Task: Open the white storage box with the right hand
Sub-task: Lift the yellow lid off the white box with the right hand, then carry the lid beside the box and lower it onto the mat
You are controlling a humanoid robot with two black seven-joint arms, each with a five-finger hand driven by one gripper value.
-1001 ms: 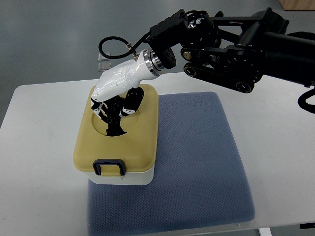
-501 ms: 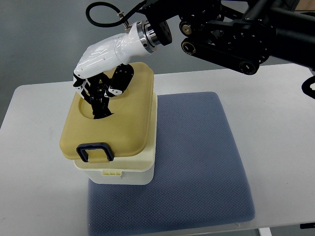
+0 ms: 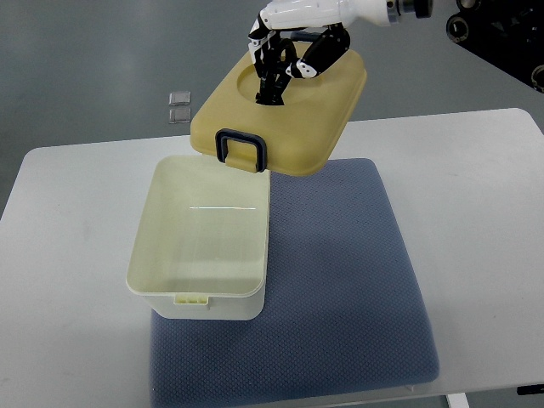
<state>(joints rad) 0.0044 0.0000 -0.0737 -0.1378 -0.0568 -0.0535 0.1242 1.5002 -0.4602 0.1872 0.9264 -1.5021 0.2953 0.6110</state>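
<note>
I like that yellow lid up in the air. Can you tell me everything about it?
The yellow lid looks like smooth plastic, squarish with rounded corners. It has a round dip on top and a dark blue latch handle on its near edge. The right robot hand grips it in the dip, holding it tilted above the table, fully off the open white storage box.

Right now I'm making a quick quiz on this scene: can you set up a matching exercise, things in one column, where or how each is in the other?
Things:
1. yellow lid
2. white storage box
3. blue mat
4. right hand

States:
A. lying flat on the table
B. open, nothing visible inside
C. held up in the air
D. fingers hooked in the lid's recess

Pairs: 1-C, 2-B, 3-A, 4-D
</note>
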